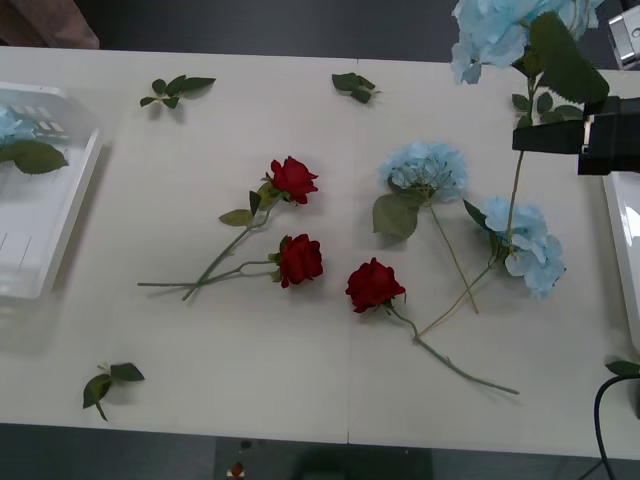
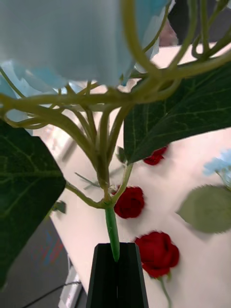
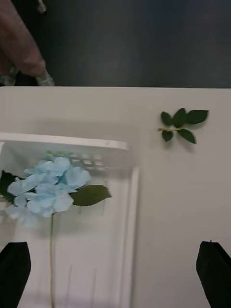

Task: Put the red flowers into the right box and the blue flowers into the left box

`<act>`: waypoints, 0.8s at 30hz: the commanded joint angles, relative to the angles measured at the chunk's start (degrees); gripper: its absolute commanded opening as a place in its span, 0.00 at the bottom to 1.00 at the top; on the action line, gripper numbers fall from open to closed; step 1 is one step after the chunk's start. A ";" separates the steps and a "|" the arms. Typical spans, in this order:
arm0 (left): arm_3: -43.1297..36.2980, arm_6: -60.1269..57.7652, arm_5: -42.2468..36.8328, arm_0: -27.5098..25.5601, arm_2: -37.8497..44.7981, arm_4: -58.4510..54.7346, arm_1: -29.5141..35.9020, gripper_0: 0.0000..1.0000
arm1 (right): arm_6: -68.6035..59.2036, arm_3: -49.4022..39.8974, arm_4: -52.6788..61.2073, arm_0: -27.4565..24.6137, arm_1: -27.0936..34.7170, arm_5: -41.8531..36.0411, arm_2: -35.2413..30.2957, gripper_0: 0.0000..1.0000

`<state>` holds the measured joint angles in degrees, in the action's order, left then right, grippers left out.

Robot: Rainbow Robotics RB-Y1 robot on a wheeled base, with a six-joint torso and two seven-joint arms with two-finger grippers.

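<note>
My right gripper point(image 1: 527, 137) point(image 2: 115, 249) is shut on the stem of a blue flower point(image 1: 505, 30) point(image 2: 62, 38), which it holds up above the table's right side. Two more blue flowers point(image 1: 425, 167) point(image 1: 527, 243) lie on the table below it. Three red flowers point(image 1: 293, 178) point(image 1: 300, 259) point(image 1: 373, 284) point(image 2: 156, 252) lie mid-table. The left box point(image 1: 70, 200) point(image 3: 130, 192) at the left edge holds one blue flower point(image 3: 48, 190). My left gripper point(image 3: 114, 245) hovers open over that box. The right box point(image 1: 622, 240) shows its rim at the right edge.
Loose green leaf sprigs lie at the back point(image 1: 178, 90) point(image 1: 353, 86) point(image 3: 182, 125) and at the front left point(image 1: 108, 382). A black cable point(image 1: 603, 420) hangs at the front right corner. A person's trouser leg shows beyond the table.
</note>
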<state>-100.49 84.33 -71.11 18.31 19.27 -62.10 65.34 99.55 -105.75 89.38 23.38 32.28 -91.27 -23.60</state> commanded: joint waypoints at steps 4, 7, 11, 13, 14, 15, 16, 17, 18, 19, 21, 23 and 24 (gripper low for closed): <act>-11.57 -2.15 3.35 -6.63 2.97 -6.45 -2.68 1.00 | -4.54 -0.86 9.76 1.23 -0.29 6.02 4.00 0.00; -17.37 -2.68 3.88 -8.82 3.49 -7.60 -5.75 1.00 | -4.72 -0.86 12.31 1.76 -0.20 8.74 6.02 0.00; -25.45 -5.49 4.93 -11.37 3.32 -7.77 -9.97 1.00 | -5.07 -0.86 14.24 3.34 -1.25 11.12 7.69 0.00; -28.97 -7.77 5.81 -12.43 2.88 -7.77 -11.99 1.00 | -5.34 -0.86 14.42 4.13 -2.22 11.21 7.77 0.00; -30.90 -8.74 5.99 -12.95 2.53 -7.69 -12.96 1.00 | -5.51 -0.95 14.51 4.66 -2.66 11.21 7.77 0.00; -32.92 -9.71 5.90 -13.31 1.91 -7.60 -14.10 1.00 | -5.69 -0.95 14.60 5.36 -3.27 11.21 7.77 0.00; -34.33 -10.59 5.99 -13.31 1.38 -7.51 -15.07 1.00 | -5.78 -0.95 14.60 5.89 -3.71 11.29 7.95 0.00; -36.18 -11.64 5.90 -13.31 0.42 -7.16 -16.21 1.00 | -5.86 -0.95 14.60 6.50 -4.33 11.47 8.13 0.00; -37.14 -12.34 5.90 -13.31 -0.11 -6.98 -16.74 1.00 | -6.04 -0.95 14.60 6.85 -4.59 11.64 8.21 0.00; -38.64 -13.66 6.07 -13.31 -1.17 -6.72 -17.62 1.00 | -6.13 -0.95 14.60 7.47 -5.21 11.91 8.48 0.00; -40.75 -15.51 7.13 -13.13 -3.27 -6.28 -19.11 1.00 | -6.13 -0.95 14.51 8.35 -6.09 12.79 9.27 0.00; -41.89 -17.00 8.80 -12.87 -5.56 -6.10 -19.99 1.00 | -6.13 -0.95 14.51 9.23 -6.70 13.58 10.06 0.00; -42.33 -17.53 9.68 -12.69 -6.70 -6.02 -20.52 1.00 | -6.21 -0.95 14.51 9.49 -6.88 13.93 10.50 0.00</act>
<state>-140.61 71.76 -63.42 4.61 14.25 -68.39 45.33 96.24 -105.71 103.23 30.87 25.62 -77.88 -14.10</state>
